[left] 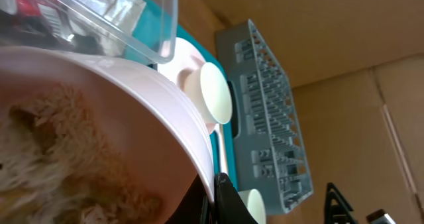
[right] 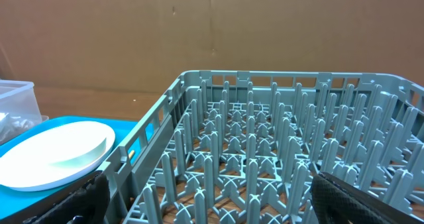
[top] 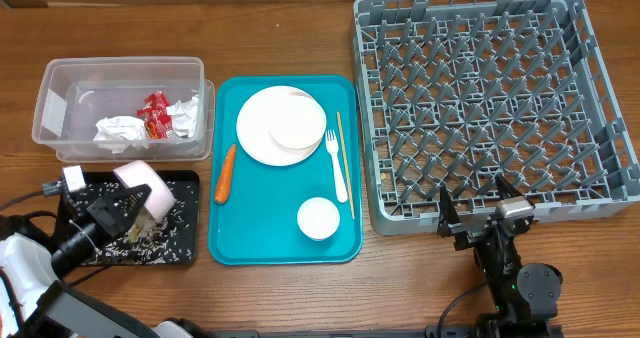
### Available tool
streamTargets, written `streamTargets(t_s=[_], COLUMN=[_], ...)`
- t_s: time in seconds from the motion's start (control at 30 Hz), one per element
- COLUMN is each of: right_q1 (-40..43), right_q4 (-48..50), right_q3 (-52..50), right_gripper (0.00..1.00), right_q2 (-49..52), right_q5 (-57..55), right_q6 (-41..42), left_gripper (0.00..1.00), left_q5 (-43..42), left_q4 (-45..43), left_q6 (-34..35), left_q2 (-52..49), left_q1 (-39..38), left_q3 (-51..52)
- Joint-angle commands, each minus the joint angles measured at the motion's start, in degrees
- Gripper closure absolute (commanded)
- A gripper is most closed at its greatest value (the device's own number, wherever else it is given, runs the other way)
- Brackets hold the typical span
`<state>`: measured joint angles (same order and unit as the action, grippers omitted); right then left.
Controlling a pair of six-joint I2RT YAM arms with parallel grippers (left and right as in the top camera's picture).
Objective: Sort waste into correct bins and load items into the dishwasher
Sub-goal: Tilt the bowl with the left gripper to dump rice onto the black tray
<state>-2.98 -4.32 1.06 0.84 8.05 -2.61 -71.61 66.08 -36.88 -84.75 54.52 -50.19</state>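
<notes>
Overhead, my left tool (top: 122, 203) is clamped shut on the rim of the pink bowl (top: 148, 190), tipped over the black tray (top: 192, 183) where rice (top: 150, 236) lies. I should tilt further, slowly, keeping the rim above the tray. My right tool (top: 478, 210) hangs wide open, empty, near the rack (top: 600, 108).

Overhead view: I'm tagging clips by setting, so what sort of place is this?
Likely a staged tabletop test setup, not a real kitchen: a grey dish rack sits straight on a wooden table, a teal tray holds white plates, and plain cardboard stands behind it.
</notes>
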Motion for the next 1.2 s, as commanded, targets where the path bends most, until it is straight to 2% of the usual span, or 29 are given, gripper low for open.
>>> streamTargets(t_s=[0.0, 0.23, 0.33, 0.43, 0.5, 0.57, 0.6, 0.63, 0.67, 0.7, 0.73, 0.8, 0.9, 1.0, 1.07, 1.17], right_q1=[0.28, 0.28, 0.28, 0.28, 0.28, 0.28, 0.28, 0.28, 0.28, 0.28, 0.28, 0.28, 0.28, 0.28, 0.28, 0.28], right_q4=[0.31, 0.31, 0.31, 0.31, 0.31, 0.31, 0.31, 0.31, 0.33, 0.31, 0.31, 0.31, 0.31, 0.31, 0.31, 0.31], right_q3=[-0.61, -0.61, -0.61, -0.61, -0.61, -0.61, -0.61, -0.61, -0.61, -0.61, -0.61, -0.61, -0.61, -0.61, -0.61, -0.61], right_gripper=[0.0, 0.0, 0.0, 0.0, 0.0, 0.0, 0.0, 0.0, 0.0, 0.0, 0.0, 0.0, 0.0, 0.0, 0.0, 0.0], right_q2=[-0.5, -0.5, -0.5, -0.5, -0.5, -0.5, -0.5, -0.5, -0.5, -0.5, -0.5, -0.5, -0.5, -0.5, -0.5, -0.5], right_q5=[-0.48, -0.48, -0.48, -0.48, -0.48, -0.48, -0.48, -0.48, -0.48, -0.48, -0.48, -0.48, -0.48, -0.48, -0.48, -0.48], right_q6=[-0.22, -0.22, -0.22, -0.22, -0.22, -0.22, -0.22, -0.22, -0.22, -0.22, -0.22, -0.22, -0.22, -0.22, -0.22, -0.22], left_gripper=[0.96, 0.96, 0.96, 0.96, 0.96, 0.96, 0.96, 0.96, 0.96, 0.96, 0.96, 0.96, 0.96, 0.96, 0.96, 0.96], left_q5=[-4.98, -6.38, -8.0, -7.23, -7.8, -9.49, -9.38, -7.61, -5.49, -4.33, -4.55, -5.84, -6.47, -5.09, -3.56, -7.89], left_q4=[0.79, 2.95, 7.63, 3.96, 6.23, 6.75, 4.35, 0.2, -1.88, -2.16, -1.49, -1.81, 0.39, -1.36, -0.76, 0.83], left_q6=[-1.7, -1.6, -1.97, -1.07, 2.49, 0.31, -0.5, 0.66, 5.14, 9.62, 10.69, 9.16, 11.06, 7.8, 12.92, 6.29], left_q2=[1.18, 1.18, 1.18, 1.18, 1.2, 1.2, 1.2, 1.18, 1.14, 1.14, 1.16, 1.16, 1.16, 1.14, 1.14, 1.16], left_q1=[0.61, 0.61, 0.59, 0.63, 0.63, 0.63, 0.66, 0.63, 0.63, 0.63, 0.63, 0.66, 0.63, 0.7, 0.7, 0.68], left_q3=[0.24, 0.22, 0.22, 0.22, 0.22, 0.22, 0.22, 0.22, 0.22, 0.22, 0.22, 0.22, 0.22, 0.22, 0.22, 0.22])
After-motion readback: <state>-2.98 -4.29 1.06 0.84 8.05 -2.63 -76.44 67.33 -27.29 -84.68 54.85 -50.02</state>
